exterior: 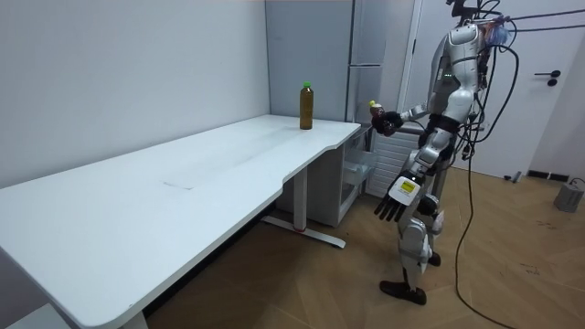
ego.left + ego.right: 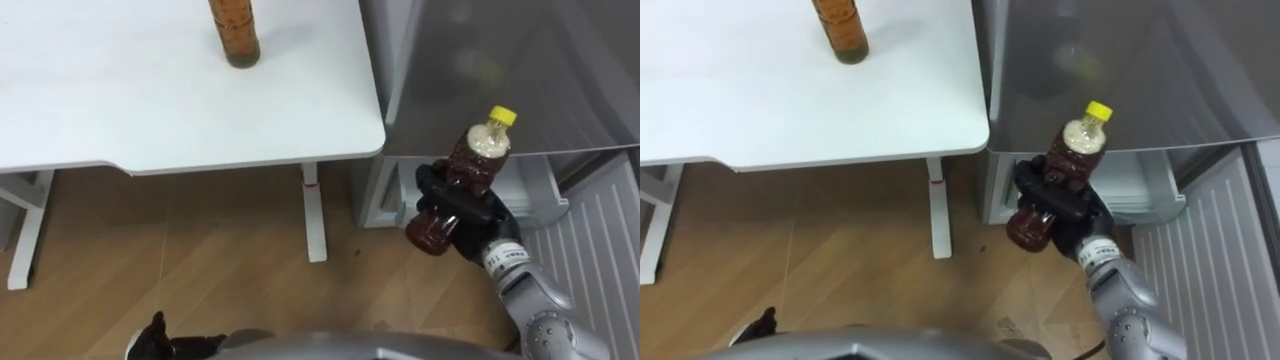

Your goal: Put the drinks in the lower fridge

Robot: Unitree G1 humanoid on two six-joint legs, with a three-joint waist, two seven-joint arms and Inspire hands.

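1. Noted in the air, clear of any support: a dark brown plastic bottle with a yellow cap [image 2: 480,148], tilted, cap up and toward the fridge, base low and toward the robot. Located past the table's right front corner, in front of the lower compartment, not yet inside.
2. Gripped about the middle by the black right hand [image 2: 468,212], fingers and thumb curled tight round the body; cap and base left exposed.
3. Directly behind: a tall grey metal fridge [image 2: 500,60], set just beside the right edge of the white rectangular table [image 2: 150,110]. Lower compartment [image 2: 530,190] judged open, with a pale shelf or drawer visible and the ribbed white inside of its door [image 2: 600,250] swung out to the right.
4. Observed upright near the table's far right corner: a second, amber plastic bottle with a green cap [image 1: 306,105], well apart from either hand, not yet moved.
5. Recorded low beside the thigh: the left hand [image 1: 391,208], fingers straight and relaxed, holding nothing.
6. Risks, as judged:
   - Striking the compartment's upper edge or shelf front with the cap, owing to the tilt.
   - Toppling and rolling out onto the floor if released before being set upright.
   - Fouling the forearm on the open door, given the narrow approach.
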